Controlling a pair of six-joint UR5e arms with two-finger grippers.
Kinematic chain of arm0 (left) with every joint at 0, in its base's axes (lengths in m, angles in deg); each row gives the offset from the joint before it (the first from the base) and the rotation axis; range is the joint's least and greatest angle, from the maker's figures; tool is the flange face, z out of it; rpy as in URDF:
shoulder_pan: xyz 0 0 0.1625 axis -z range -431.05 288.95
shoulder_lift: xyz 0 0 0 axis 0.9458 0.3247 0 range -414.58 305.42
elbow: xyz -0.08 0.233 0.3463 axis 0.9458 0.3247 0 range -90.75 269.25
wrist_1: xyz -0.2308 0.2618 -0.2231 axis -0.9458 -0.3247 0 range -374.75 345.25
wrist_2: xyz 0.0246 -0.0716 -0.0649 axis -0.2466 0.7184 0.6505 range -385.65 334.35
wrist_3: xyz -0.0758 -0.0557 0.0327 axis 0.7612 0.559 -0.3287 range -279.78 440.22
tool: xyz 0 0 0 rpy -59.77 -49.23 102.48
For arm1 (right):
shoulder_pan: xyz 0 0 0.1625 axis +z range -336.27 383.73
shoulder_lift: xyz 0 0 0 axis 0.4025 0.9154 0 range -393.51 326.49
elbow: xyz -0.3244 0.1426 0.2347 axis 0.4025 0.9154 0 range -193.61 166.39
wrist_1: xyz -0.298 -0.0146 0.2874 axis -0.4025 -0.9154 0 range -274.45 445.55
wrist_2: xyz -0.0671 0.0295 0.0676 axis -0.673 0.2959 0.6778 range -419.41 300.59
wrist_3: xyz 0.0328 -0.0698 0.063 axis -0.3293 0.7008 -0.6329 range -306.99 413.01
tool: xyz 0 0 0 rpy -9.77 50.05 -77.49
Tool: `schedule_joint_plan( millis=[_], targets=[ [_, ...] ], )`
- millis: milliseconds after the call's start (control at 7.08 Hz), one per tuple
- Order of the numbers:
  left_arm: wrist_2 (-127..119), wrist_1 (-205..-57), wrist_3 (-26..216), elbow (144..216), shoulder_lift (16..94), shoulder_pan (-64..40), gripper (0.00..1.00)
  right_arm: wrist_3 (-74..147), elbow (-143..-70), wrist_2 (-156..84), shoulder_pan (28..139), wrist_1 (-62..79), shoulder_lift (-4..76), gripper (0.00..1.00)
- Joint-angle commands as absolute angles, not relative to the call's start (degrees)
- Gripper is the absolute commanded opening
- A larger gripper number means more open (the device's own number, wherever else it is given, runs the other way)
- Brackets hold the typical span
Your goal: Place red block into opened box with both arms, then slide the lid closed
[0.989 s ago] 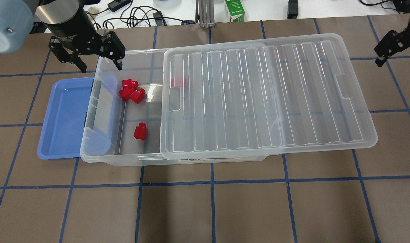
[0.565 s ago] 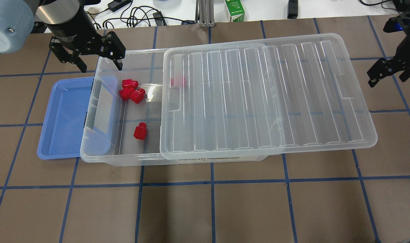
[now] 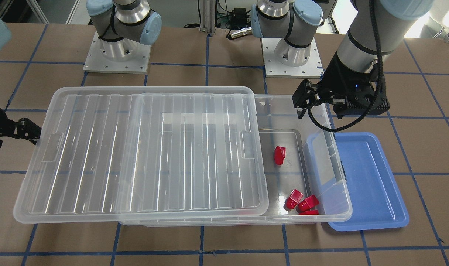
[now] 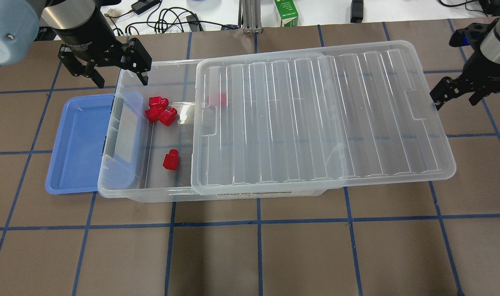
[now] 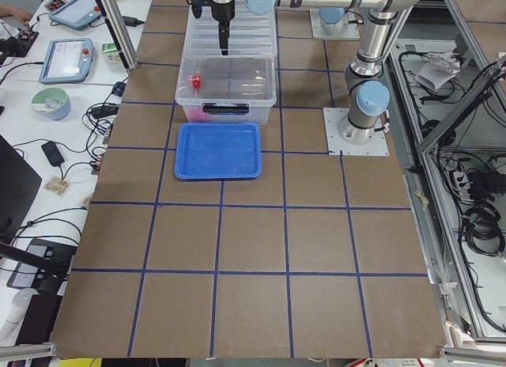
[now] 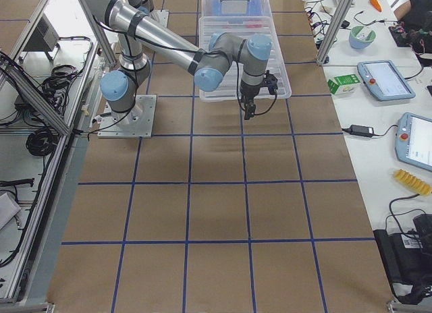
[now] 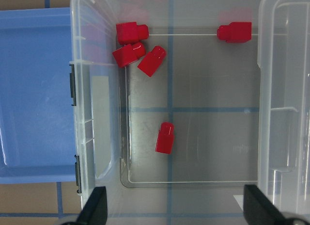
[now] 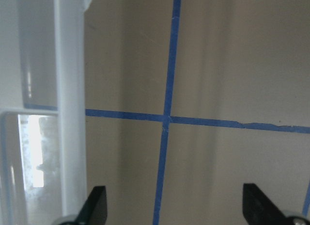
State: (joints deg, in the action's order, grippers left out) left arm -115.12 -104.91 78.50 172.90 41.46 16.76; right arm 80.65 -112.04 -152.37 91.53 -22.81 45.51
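Note:
The clear box lies across the table with its left end uncovered. The ribbed clear lid covers the rest and overhangs the box's right end. Several red blocks lie inside: a cluster, a single one, and one under the lid's edge. My left gripper hovers open and empty over the box's far left corner. My right gripper is open at the lid's right short end, one finger beside the lid's rim.
A blue tray sits partly beneath the box's left end. A green carton and cables lie beyond the table's far edge. Both arm bases stand behind the box in the front-facing view.
My right gripper came down and leftward to the lid's right end. The lid has shifted slightly to the left. The left gripper has stayed in place.

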Motion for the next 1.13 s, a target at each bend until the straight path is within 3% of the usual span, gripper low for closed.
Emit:
schedule_joint_plan(
  millis=[0, 989],
  targets=[
    [-115.2, -104.9, 78.0, 172.9, 41.3, 16.5, 1.00, 74.7, -112.2, -152.4, 96.0, -22.5, 45.6, 0.99],
    [-115.2, -104.8, 78.0, 172.9, 41.2, 16.5, 1.00, 59.1, -112.5, -152.5, 108.4, -22.9, 46.3, 0.99]
  ],
)
